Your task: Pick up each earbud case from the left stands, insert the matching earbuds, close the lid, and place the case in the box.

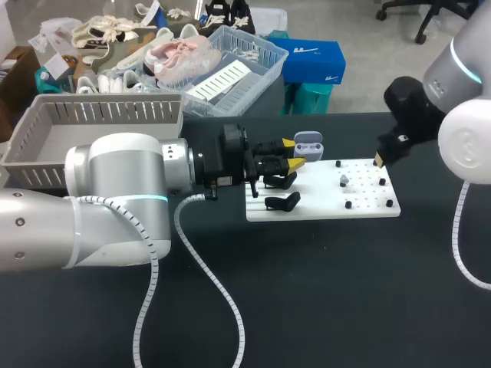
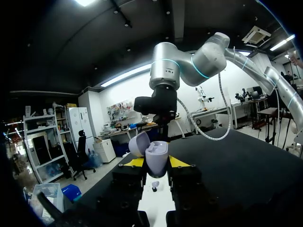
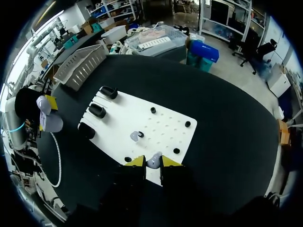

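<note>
Clamped on open case (image 1: 308, 142) with left gripper (image 1: 294, 153); hold level. Pinching earbud (image 3: 153, 161) in right gripper (image 3: 151, 163): carry toward 9 o'clock, line up above case, seat gently.

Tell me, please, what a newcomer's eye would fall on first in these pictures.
The left gripper holds an open lavender plastic earbud case above the flat white plastic board. The right gripper pinches a small lavender earbud over the same board, where a second lavender earbud lies.
</note>
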Action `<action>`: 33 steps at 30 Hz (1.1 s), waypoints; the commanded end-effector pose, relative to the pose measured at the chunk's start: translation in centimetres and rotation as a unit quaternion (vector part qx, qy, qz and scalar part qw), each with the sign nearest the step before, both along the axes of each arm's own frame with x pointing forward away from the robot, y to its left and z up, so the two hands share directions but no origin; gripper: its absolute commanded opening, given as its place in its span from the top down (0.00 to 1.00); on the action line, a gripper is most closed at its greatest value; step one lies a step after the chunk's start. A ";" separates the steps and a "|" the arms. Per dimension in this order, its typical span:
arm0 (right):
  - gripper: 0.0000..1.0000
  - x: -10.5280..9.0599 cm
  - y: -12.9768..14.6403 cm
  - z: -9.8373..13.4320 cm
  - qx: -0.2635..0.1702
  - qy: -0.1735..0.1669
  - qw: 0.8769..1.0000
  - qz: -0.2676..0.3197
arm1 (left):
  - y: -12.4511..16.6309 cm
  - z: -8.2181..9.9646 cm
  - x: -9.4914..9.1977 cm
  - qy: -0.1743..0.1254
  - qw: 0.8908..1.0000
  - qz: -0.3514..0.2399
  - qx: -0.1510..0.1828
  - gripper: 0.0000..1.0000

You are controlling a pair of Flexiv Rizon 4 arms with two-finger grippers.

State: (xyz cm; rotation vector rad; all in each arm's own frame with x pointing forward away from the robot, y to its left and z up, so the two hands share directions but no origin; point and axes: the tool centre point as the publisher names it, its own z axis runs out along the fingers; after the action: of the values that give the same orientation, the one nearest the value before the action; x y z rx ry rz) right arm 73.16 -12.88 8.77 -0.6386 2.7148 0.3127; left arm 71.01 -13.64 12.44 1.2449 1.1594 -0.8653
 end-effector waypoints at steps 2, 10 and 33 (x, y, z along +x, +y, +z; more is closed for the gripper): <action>1.00 -2.2 0.8 1.5 -0.002 -0.011 1.000 0.004 | 0.0 0.0 0.0 -0.001 1.000 0.002 -0.001 1.00; 1.00 -2.2 0.8 1.5 -0.002 -0.011 1.000 0.004 | 0.0 0.0 0.0 -0.001 1.000 0.002 -0.001 1.00; 1.00 -3.4 2.9 3.1 0.020 0.044 0.980 -0.191 | 0.0 0.0 0.0 -0.001 1.000 0.002 -0.001 1.00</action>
State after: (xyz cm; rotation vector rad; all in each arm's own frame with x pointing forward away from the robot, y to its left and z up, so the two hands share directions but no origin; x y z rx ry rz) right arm 70.63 -10.18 11.16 -0.1429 2.8341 0.3380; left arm 71.01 -13.64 12.44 1.2448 1.1594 -0.8653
